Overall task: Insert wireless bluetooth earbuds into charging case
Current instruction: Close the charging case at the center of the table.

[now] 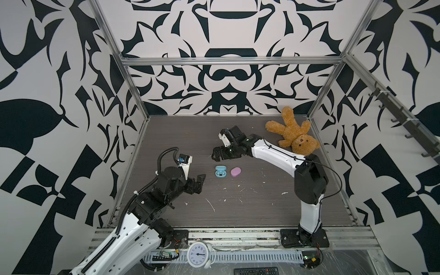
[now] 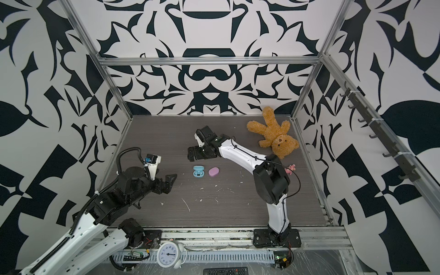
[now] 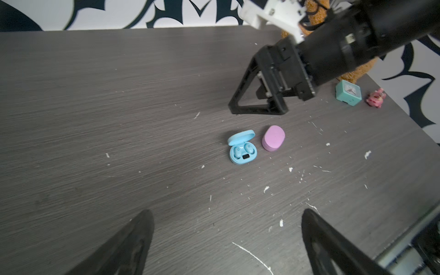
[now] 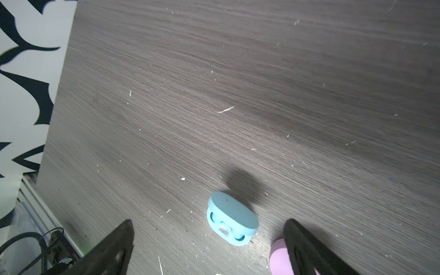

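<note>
A pale blue charging case (image 1: 219,172) (image 2: 198,171) lies mid-table with its lid up. Two pale blue earbuds (image 3: 238,151) (image 3: 250,149) sit side by side in its wells. Just to its right lies a pink case (image 1: 235,172) (image 3: 273,138), lid shut; no pink earbuds show. My right gripper (image 1: 215,154) (image 4: 208,222) hovers open just behind the blue case (image 4: 232,220), with nothing between its fingers. One finger hides part of the pink case (image 4: 279,258). My left gripper (image 1: 201,183) (image 3: 227,214) stands open and empty to the left of the cases.
A brown teddy bear (image 1: 294,133) lies at the back right. A small teal clock (image 3: 348,92) and a pink toy (image 3: 376,97) sit near the right edge. White scraps (image 1: 210,204) litter the front of the table. A white alarm clock (image 1: 197,254) stands on the front rail.
</note>
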